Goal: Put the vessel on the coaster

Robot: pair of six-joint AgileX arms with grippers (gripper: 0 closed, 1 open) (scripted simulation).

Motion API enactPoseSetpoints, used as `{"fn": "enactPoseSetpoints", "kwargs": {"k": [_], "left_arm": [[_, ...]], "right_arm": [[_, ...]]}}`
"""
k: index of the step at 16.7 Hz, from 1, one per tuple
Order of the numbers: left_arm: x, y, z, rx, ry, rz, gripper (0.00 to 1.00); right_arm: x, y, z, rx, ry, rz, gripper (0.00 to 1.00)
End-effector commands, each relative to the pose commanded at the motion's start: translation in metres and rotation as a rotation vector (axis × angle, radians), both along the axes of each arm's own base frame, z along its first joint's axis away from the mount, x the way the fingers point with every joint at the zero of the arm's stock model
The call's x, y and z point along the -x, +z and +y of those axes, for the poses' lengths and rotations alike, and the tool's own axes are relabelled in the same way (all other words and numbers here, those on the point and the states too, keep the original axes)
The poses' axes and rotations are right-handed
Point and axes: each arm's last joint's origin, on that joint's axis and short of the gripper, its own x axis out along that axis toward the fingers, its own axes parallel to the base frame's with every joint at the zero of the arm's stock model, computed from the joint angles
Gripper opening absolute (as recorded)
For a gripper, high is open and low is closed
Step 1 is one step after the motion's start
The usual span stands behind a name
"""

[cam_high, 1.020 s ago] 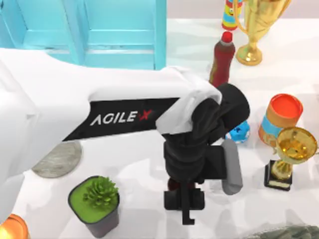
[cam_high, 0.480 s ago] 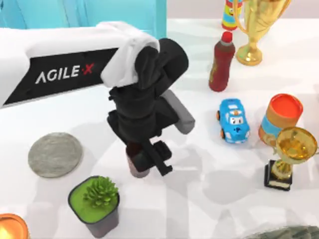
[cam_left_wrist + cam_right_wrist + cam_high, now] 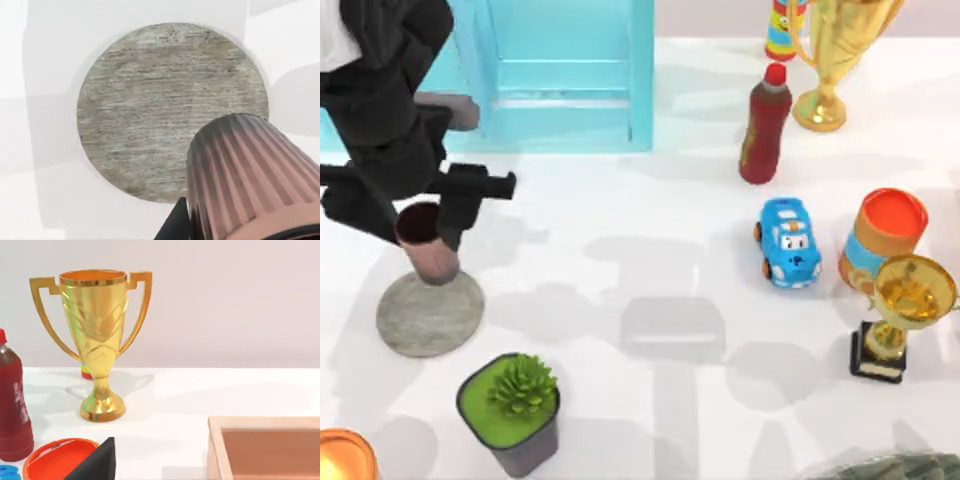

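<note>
Now the left claw [image 3: 420,215] sits at the table's left side, closed around the vessel [image 3: 425,243], a copper-brown ribbed tumbler held upright with its dark inside showing from above. The vessel hangs over the far edge of the coaster [image 3: 430,312], a flat round grey mottled disc lying on the white table [image 3: 650,400]; whether its base touches the disc cannot be told. From the left wrist, the ribbed vessel [image 3: 250,175] stands in front of the coaster [image 3: 160,100], covering part of its rim. Just in front of the coaster is a green plant in a dark square pot [image 3: 510,412]. Well apart, toward the right, are a blue toy car [image 3: 789,241], a red-capped bottle [image 3: 764,125], an orange-lidded can [image 3: 882,238] and a gold trophy [image 3: 900,312].
</note>
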Motion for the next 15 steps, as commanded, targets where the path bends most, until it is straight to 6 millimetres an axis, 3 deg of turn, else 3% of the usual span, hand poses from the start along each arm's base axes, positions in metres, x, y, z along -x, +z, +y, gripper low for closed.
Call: {"fn": "enactPoseSetpoints", "kwargs": {"k": [3, 8, 15], "left_arm": [[0.000, 0.006, 0.018, 0.004, 0.104, -0.002, 0.00], [-0.001, 0.003, 0.017, 0.002, 0.097, -0.001, 0.00], [-0.002, -0.050, 0.017, 0.006, 0.102, -0.014, 0.00]], "right_arm": [[0.000, 0.000, 0.000, 0.000, 0.000, 0.000, 1.00], [0.000, 0.000, 0.000, 0.000, 0.000, 0.000, 1.00], [0.000, 0.000, 0.000, 0.000, 0.000, 0.000, 1.00]]}}
